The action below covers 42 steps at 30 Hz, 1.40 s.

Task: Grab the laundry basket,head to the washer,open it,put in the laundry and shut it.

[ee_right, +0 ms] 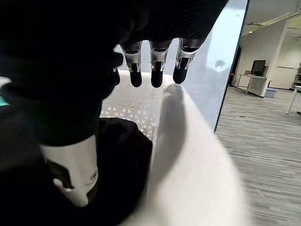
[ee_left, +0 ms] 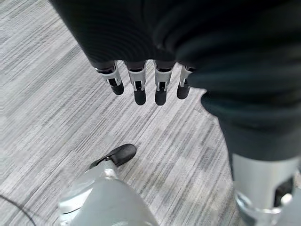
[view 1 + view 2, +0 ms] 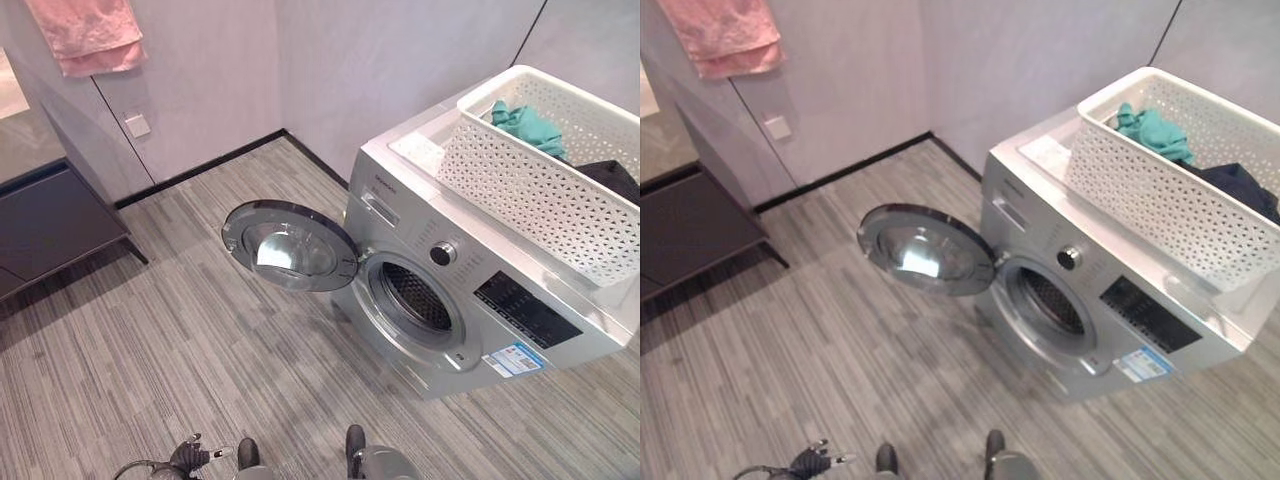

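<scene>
Grey striped floor [image 3: 150,350] runs under me, with pale walls behind and a pink towel [image 3: 88,35] hanging up at about 11 o'clock. A dark low cabinet [image 3: 50,225] sits at 9 o'clock.

My washer [image 3: 470,300] stands at about 2 o'clock. Its round door [image 3: 290,245] is swung wide open, out toward 12 o'clock, so the dark drum hole [image 3: 415,297] is free to use. On top of the washer sits the white laundry basket [image 3: 520,190]. Its long side runs along the washer's top, from near the front corner back toward the wall. Inside it I see a teal cloth [image 3: 528,125] and a dark cloth [image 3: 612,178].

My right robot hand [image 1: 157,70] hangs just over the basket's white rim, above the dark cloth. Its fingers are straight and loose, and it holds nothing. My left robot hand [image 2: 141,82] hangs down over the floor, fingers loose too, with nothing in it.

I think the door step is done and the clothes come next. The clothes lie right under my right robot hand, so that one is much nearer. The drum hole is lower down and toward the left of the basket, so I would have to lift a cloth out and bring it down and around to the front.
</scene>
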{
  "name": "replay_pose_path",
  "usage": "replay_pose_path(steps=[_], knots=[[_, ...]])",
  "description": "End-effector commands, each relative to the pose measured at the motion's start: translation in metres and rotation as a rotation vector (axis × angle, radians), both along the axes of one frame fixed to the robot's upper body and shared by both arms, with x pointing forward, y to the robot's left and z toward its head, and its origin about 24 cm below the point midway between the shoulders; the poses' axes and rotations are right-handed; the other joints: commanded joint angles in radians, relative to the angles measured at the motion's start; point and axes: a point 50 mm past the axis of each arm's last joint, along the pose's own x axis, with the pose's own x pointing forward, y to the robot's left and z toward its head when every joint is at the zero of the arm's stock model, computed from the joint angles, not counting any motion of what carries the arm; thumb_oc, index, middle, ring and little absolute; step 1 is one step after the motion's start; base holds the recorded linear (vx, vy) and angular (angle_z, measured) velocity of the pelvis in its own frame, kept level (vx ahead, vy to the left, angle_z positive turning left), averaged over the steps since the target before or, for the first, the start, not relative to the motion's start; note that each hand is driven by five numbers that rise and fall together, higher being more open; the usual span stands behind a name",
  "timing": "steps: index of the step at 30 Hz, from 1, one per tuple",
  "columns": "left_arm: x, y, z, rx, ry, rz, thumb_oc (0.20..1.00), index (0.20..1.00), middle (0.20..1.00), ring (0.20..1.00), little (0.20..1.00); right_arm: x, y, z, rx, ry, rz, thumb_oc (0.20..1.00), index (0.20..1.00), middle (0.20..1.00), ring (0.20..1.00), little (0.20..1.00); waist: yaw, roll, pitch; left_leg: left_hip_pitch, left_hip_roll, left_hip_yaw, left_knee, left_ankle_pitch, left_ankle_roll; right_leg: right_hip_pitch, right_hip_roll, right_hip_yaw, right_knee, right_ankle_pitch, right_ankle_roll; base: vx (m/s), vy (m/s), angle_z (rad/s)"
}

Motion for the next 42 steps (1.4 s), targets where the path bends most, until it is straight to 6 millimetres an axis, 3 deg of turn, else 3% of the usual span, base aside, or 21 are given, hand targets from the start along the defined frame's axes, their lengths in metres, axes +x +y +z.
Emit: replay_pose_path(steps=[1, 3, 4, 5, 6, 7, 9, 11, 14, 16, 17, 18, 19, 23, 24, 25, 30, 42], knots=[[0.011, 0.029, 0.014, 0.064, -0.052, 0.046, 1.0, 1.0, 1.0, 1.0, 1.0, 0.01, 0.011, 0.025, -0.009, -0.071, 0.043, 1.0, 1.0, 1.0, 1.0, 1.0, 0.015, -0.07, 0.023, 0.124, 0.035, -0.051, 0.098, 0.048, -0.043, 0.086, 0.022, 0.038, -0.204, 0.052, 0.021, 0.05, -0.1, 0.07], [0.015, 0.034, 0.018, 0.07, -0.066, 0.063, 1.0, 1.0, 1.0, 1.0, 1.0, 0.016, 0.017, 0.025, -0.016, -0.058, 0.066, 1.0, 1.0, 1.0, 1.0, 1.0, 0.041, -0.104, 0.049, 0.057, 0.0, -0.128, 0.294, 0.084, -0.025, 0.129, 0.037, 0.043, -0.209, 0.042, -0.007, 0.08, -0.193, 0.18], [0.017, 0.034, 0.018, 0.072, -0.065, 0.054, 1.0, 1.0, 1.0, 1.0, 1.0, 0.016, 0.017, 0.024, -0.025, -0.047, 0.067, 1.0, 1.0, 1.0, 1.0, 1.0, 0.044, -0.123, 0.058, 0.02, -0.012, -0.122, 0.354, 0.082, -0.015, 0.149, 0.03, 0.031, -0.217, 0.037, -0.013, 0.05, -0.122, 0.14], [0.017, 0.034, 0.018, 0.073, -0.065, 0.054, 1.0, 1.0, 1.0, 1.0, 1.0, 0.016, 0.017, 0.023, -0.024, -0.047, 0.067, 1.0, 1.0, 1.0, 1.0, 1.0, 0.043, -0.122, 0.059, 0.017, -0.011, -0.125, 0.359, 0.079, -0.015, 0.149, 0.03, 0.029, -0.217, 0.037, -0.012, 0.09, -0.066, 0.14], [0.019, 0.032, 0.018, 0.066, -0.061, 0.033, 1.0, 1.0, 1.0, 1.0, 1.0, 0.014, 0.016, 0.023, -0.03, -0.034, 0.061, 1.0, 1.0, 1.0, 1.0, 1.0, 0.052, -0.138, 0.073, -0.028, -0.032, -0.068, 0.347, 0.019, 0.0, 0.175, 0.012, 0.011, -0.227, 0.03, -0.005, 0.06, 0.0, 0.29], [0.019, 0.032, 0.018, 0.066, -0.061, 0.032, 1.0, 1.0, 1.0, 1.0, 1.0, 0.014, 0.015, 0.023, -0.029, -0.034, 0.061, 1.0, 1.0, 1.0, 1.0, 1.0, 0.054, -0.139, 0.075, -0.026, -0.033, -0.067, 0.348, 0.016, 0.002, 0.177, 0.011, 0.012, -0.227, 0.029, -0.004, 0.1, 0.032, 0.5], [0.018, 0.027, 0.015, 0.056, -0.049, 0.009, 1.0, 1.0, 1.0, 1.0, 1.0, 0.006, 0.008, 0.016, -0.034, -0.019, 0.041, 1.0, 1.0, 1.0, 1.0, 1.0, 0.063, -0.15, 0.075, -0.095, -0.08, -0.01, 0.288, -0.071, 0.018, 0.208, -0.016, -0.008, -0.241, 0.025, 0.012, 0.09, 0.076, 0.25], [0.021, 0.028, 0.017, 0.066, -0.051, -0.007, 1.0, 1.0, 1.0, 1.0, 1.0, 0.003, 0.006, 0.01, -0.034, -0.004, 0.036, 1.0, 1.0, 1.0, 1.0, 1.0, 0.081, -0.157, 0.078, -0.186, -0.115, -0.004, 0.265, -0.061, 0.009, 0.217, -0.014, -0.004, -0.231, 0.015, 0.019, 0.1, 0.126, 0.37], [0.013, 0.022, 0.011, 0.05, -0.017, -0.022, 1.0, 1.0, 1.0, 1.0, 1.0, 0.0, 0.002, -0.02, 0.006, 0.093, 0.02, 1.0, 1.0, 1.0, 1.0, 1.0, 0.09, -0.142, 0.051, -0.106, -0.171, -0.069, 0.188, -0.105, 0.031, 0.245, -0.012, 0.006, -0.19, 0.001, 0.046, 0.21, 0.216, -0.2], [0.011, 0.019, 0.01, 0.041, -0.009, -0.03, 1.0, 1.0, 1.0, 1.0, 1.0, -0.005, -0.003, -0.032, 0.027, 0.125, -0.004, 1.0, 1.0, 1.0, 1.0, 1.0, 0.089, -0.143, 0.042, -0.083, -0.177, -0.065, 0.168, -0.109, 0.042, 0.241, -0.022, -0.001, -0.165, 0.009, 0.057, 0.13, 0.13, -0.57], [0.012, 0.019, 0.011, 0.031, -0.013, -0.045, 1.0, 1.0, 1.0, 1.0, 1.0, -0.009, -0.007, -0.037, 0.03, 0.167, -0.041, 1.0, 1.0, 1.0, 1.0, 1.0, 0.088, -0.136, 0.054, -0.055, -0.191, -0.065, 0.162, -0.123, 0.068, 0.196, -0.029, 0.017, -0.033, 0.033, 0.089, 0.04, 0.1, -0.04], [0.013, 0.019, 0.011, 0.031, -0.013, -0.045, 1.0, 1.0, 1.0, 1.0, 1.0, -0.009, -0.007, -0.037, 0.03, 0.167, -0.041, 1.0, 1.0, 1.0, 1.0, 1.0, 0.087, -0.136, 0.05, -0.058, -0.191, -0.065, 0.161, -0.121, 0.067, 0.192, -0.029, 0.017, -0.033, 0.035, 0.088, 0.07, 0.173, -0.07], [0.012, 0.021, 0.011, 0.036, -0.003, -0.058, 1.0, 1.0, 1.0, 1.0, 1.0, -0.01, -0.009, -0.034, 0.029, 0.176, -0.058, 1.0, 1.0, 1.0, 1.0, 1.0, 0.073, -0.119, 0.065, -0.044, -0.198, -0.07, 0.157, -0.126, 0.081, 0.14, -0.044, 0.056, 0.038, 0.056, 0.123, 0.04, 0.077, -0.03], [0.012, 0.02, 0.011, 0.039, 0.0, -0.055, 1.0, 1.0, 1.0, 1.0, 1.0, -0.004, -0.004, -0.036, 0.032, 0.165, -0.046, 1.0, 1.0, 1.0, 1.0, 1.0, 0.066, -0.076, 0.067, -0.024, -0.165, -0.065, 0.13, -0.135, 0.075, 0.091, -0.133, 0.034, -0.047, 0.082, 0.113, 0.04, -0.027, -0.12], [0.014, 0.022, 0.011, 0.041, -0.008, -0.029, 1.0, 1.0, 1.0, 1.0, 1.0, -0.003, -0.004, -0.035, 0.03, 0.169, -0.047, 1.0, 1.0, 1.0, 1.0, 1.0, 0.054, -0.069, 0.079, -0.004, -0.157, -0.069, 0.138, -0.148, 0.067, 0.095, -0.183, 0.028, -0.116, 0.113, 0.116, 0.09, -0.108, -0.3], [0.012, 0.023, 0.011, 0.045, -0.004, -0.018, 1.0, 1.0, 1.0, 1.0, 1.0, -0.006, -0.006, -0.035, 0.035, 0.171, -0.056, 1.0, 1.0, 1.0, 1.0, 1.0, 0.048, -0.081, 0.079, 0.002, -0.166, -0.068, 0.147, -0.158, 0.062, 0.109, -0.193, 0.052, -0.139, 0.122, 0.116, 0.08, -0.08, -0.14], [0.002, 0.023, 0.008, 0.04, 0.021, 0.005, 1.0, 1.0, 1.0, 1.0, 1.0, -0.01, -0.008, -0.051, 0.048, 0.225, -0.056, 1.0, 1.0, 1.0, 1.0, 1.0, 0.06, -0.111, 0.05, 0.014, -0.161, -0.062, 0.151, -0.163, 0.049, 0.142, -0.189, 0.035, -0.186, 0.139, 0.131, 0.09, -0.105, 0.11], [-0.009, 0.017, 0.003, 0.009, 0.047, -0.006, 1.0, 1.0, 1.0, 1.0, 1.0, -0.019, -0.006, -0.09, 0.102, 0.391, -0.048, 1.0, 1.0, 1.0, 1.0, 1.0, 0.069, -0.095, 0.043, 0.034, -0.094, -0.098, 0.068, -0.115, 0.006, 0.172, -0.123, -0.004, -0.222, 0.092, 0.102, 0.04, -0.088, 0.07]])
